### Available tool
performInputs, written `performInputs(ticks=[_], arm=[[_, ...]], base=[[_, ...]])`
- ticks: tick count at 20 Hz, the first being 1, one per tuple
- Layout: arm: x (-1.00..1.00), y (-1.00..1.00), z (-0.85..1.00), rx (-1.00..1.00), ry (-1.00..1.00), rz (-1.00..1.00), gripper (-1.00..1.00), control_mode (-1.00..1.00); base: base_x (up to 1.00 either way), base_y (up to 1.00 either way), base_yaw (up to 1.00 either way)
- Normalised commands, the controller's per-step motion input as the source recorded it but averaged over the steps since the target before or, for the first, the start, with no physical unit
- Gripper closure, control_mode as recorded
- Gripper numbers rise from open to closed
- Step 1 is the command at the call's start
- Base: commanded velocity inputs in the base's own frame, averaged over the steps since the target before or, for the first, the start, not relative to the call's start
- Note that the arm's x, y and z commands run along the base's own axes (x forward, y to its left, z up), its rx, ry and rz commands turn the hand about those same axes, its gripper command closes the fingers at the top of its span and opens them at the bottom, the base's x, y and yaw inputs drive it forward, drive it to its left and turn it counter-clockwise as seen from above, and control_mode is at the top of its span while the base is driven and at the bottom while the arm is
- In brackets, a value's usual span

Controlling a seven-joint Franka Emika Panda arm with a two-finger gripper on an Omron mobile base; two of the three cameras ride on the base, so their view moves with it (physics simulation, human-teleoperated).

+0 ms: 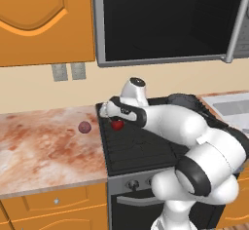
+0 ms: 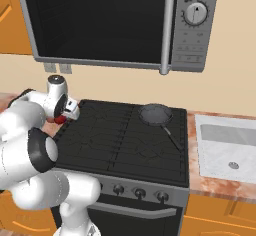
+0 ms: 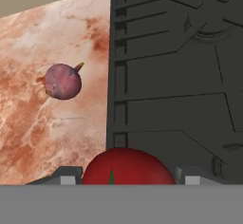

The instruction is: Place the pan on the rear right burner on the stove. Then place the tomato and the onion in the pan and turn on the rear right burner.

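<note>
Marbled reddish tabletop (image 1: pixel 44 146) carries the onion (image 1: pixel 84 127), a dull mauve ball with a tiny stem tip, apparently left close beside the stove (image 2: pixel 125 135) until its own turn. Beside it, over the stove's left edge, the pincer (image 3: pixel 126 180) is clenched around the tomato (image 3: pixel 126 168), glossy bright red, presumably for carrying. Farther right, the pan (image 2: pixel 155 114), small, round and dark grey, sits on the rear right burner (image 2: pixel 161 117), handle pointing forward, ready to receive both.

Onion (image 1: pixel 84 126) on marbled counter (image 1: pixel 44 151)
</note>
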Motion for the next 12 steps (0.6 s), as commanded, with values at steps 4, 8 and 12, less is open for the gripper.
performInputs(ticks=[4,8,12], arm=[[0.54,-0.46,0.09,0.00,0.00,0.00,1.00,-1.00],[0.35,-0.49,0.06,0.00,0.00,0.00,1.00,-1.00],[0.10,-0.52,0.00,0.00,0.00,0.00,1.00,-1.00]], base=[[0.00,0.00,0.00],[0.00,0.00,0.00],[0.00,0.00,0.00]])
